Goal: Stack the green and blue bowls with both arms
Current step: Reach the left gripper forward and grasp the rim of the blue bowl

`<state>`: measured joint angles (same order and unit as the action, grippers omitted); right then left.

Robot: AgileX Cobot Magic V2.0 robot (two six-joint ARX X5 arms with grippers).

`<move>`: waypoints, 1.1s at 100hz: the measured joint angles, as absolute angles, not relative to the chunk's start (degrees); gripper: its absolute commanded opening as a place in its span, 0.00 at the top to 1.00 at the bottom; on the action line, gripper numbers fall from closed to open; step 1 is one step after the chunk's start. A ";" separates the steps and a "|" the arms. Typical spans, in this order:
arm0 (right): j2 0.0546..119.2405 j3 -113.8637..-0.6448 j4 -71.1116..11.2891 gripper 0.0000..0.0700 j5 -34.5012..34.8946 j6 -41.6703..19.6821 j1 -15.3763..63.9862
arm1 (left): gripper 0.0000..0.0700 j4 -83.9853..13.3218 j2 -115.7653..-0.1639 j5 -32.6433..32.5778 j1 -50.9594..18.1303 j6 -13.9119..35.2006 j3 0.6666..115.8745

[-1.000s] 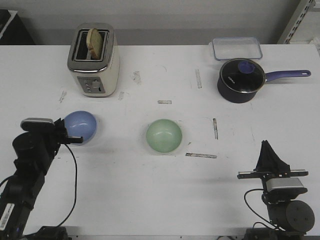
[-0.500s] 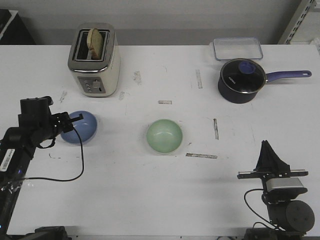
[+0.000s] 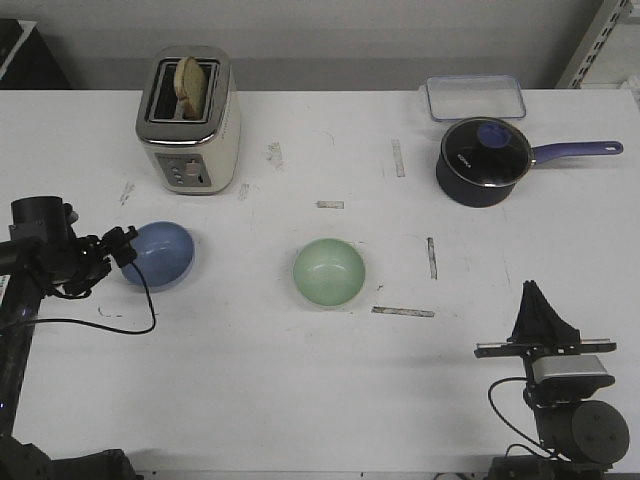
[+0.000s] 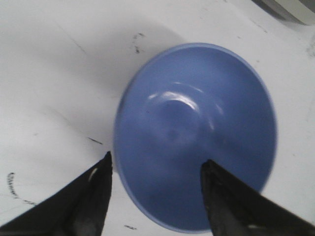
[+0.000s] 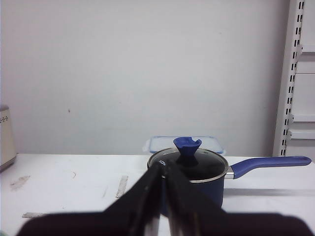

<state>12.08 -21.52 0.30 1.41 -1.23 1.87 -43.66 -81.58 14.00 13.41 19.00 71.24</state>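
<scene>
1. While the white table (image 3: pixel 300 400) spans the front view, the left arm (image 3: pixel 25 270) reaches in from nine o'clock.
2. Its left gripper (image 4: pixel 155 169) is spread wide, one finger above the blue bowl (image 3: pixel 160 254), one outside; contact seems unclear.
3. At centre sits the green bowl (image 3: pixel 328 272), well apart from the blue bowl.
4. At five o'clock, the right gripper (image 3: pixel 540 303) points upward, fingers pressed together, holding nothing.

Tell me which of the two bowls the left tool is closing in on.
The blue bowl, at the table's left side. The left tool sits open at its rim, fingers straddling it in the wrist view. The green bowl lies mid-table, untouched.
</scene>
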 measured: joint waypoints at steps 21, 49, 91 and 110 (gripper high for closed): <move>12.08 -21.52 0.30 1.00 1.41 -1.23 1.87 | 0.24 -43.66 -82.17 8.29 13.74 18.37 71.24; 12.08 -21.52 0.30 1.00 1.41 -1.23 1.87 | 0.24 -43.51 -87.92 8.05 12.21 17.69 71.24; 12.08 -21.52 0.30 1.00 1.41 -1.23 1.87 | 0.92 -41.54 -94.13 8.03 10.57 17.50 71.24; 12.08 -21.52 0.30 1.00 1.41 -1.23 1.87 | 1.00 -40.77 -94.13 7.92 10.02 17.52 71.24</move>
